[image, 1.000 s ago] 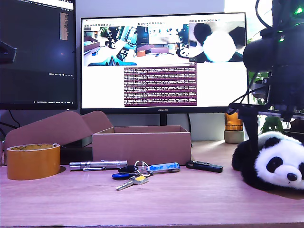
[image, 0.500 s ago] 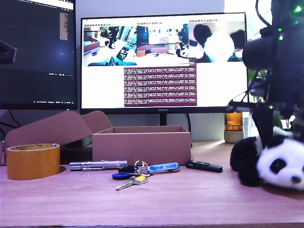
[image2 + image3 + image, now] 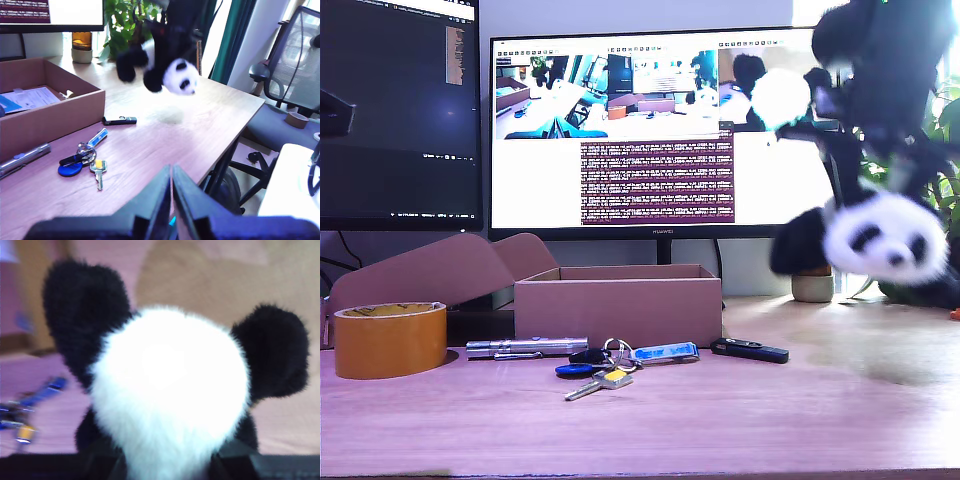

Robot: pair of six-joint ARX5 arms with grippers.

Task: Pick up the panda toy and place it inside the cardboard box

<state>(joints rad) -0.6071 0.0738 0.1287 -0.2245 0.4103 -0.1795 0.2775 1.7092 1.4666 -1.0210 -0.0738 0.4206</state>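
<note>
Black-and-white, the panda toy (image 3: 880,235) hangs clear of the counter (image 3: 740,410), gripped in your second claw (image 3: 165,460), with the cardboard box (image 3: 618,305) lower toward the exterior view's left, while your first claw (image 3: 171,192) sits closed and empty.

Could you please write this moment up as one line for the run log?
phase: lift | my second hand: holding panda toy above desk | my first hand: shut, idle | cardboard box: open, panda not in
</note>
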